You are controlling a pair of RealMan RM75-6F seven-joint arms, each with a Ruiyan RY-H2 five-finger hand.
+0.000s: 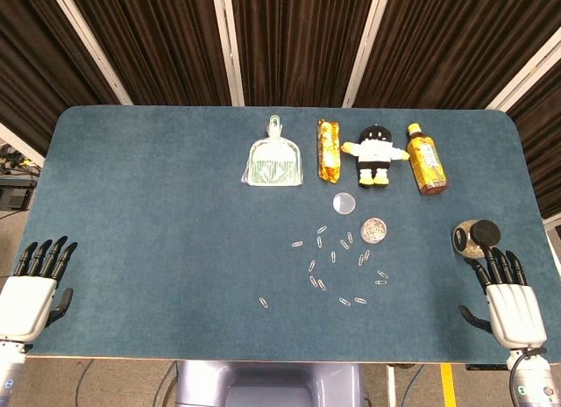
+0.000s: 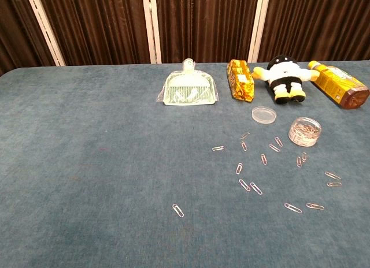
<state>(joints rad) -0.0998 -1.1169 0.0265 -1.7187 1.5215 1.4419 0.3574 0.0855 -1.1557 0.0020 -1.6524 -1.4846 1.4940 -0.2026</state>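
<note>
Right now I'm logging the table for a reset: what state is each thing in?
Small clear round container: upright, uncovered, clips inside.
Clear round lid: off, flat on the cloth.
Metal paper clips: scattered loose.
Amber drink bottle: lying down.
Black-and-white plush toy: on its back.
Left hand: open, holding nothing.
Right hand: open, holding nothing.

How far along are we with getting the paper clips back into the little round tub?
Barely begun. The tub stands open with some clips inside and its lid lies beside it. Nothing is in hand: the left hand and right hand rest open near the table's front corners. Left to do: the paper clips scattered in front of the tub, one lying far out to the left.
</note>
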